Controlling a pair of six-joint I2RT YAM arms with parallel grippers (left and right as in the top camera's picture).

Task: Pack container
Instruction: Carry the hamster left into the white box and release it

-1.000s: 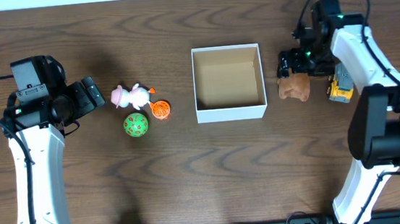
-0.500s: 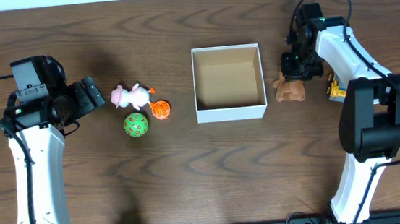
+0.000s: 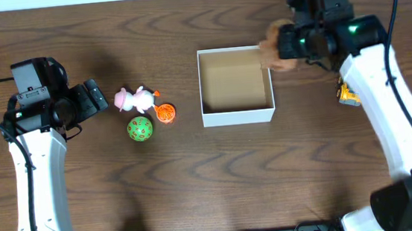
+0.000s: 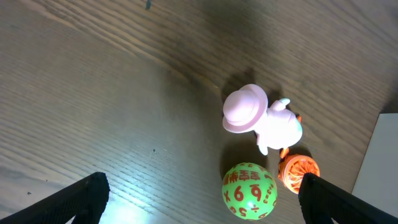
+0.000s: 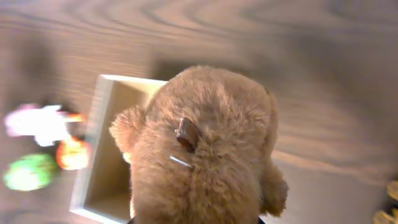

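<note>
While clenching the soft, light bear (image 5: 205, 149) mid-body in the right hand (image 3: 290, 46), avoid nudging the light, slidable cardboard container (image 3: 237, 116).

Wood table (image 3: 198, 191): container (image 3: 237, 116), pink doll (image 3: 134, 99), green ball (image 3: 140, 128), orange toy (image 3: 165, 114)

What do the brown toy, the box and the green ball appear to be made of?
Brown toy: plush fabric, matte, judging by its fuzzy pile.
Box: cardboard, white outside and plain brown inside, with thin flat walls.
Green ball: probably hard plastic or rubber; its smooth surface shows a slight sheen and printed numbers.
</note>
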